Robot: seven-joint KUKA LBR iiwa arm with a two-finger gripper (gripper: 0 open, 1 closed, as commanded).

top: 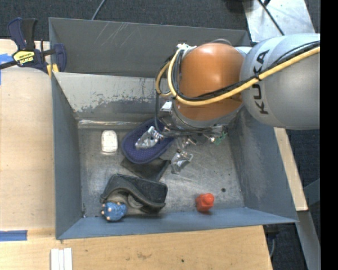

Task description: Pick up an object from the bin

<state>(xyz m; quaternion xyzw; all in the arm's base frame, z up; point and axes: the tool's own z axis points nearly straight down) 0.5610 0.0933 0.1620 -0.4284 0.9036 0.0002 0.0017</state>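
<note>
The gripper (166, 149) is seen with fingers apart: one inside the dark blue floppy fabric bowl (134, 152) mid-bin, one just outside its right rim. Probably only a thin soft edge would get pinched, so it could be lost on lifting, or dragged onto the black crumpled fabric piece (141, 191) right beside it. Plenty of bare floor is left in the scuffed grey metal bin (217, 176) to the right, tbh.

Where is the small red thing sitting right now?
The small red thing sits on the bin's floor by the near wall, toward the view's right; the black shoe-like thing lies to its left, apart from it.
</note>
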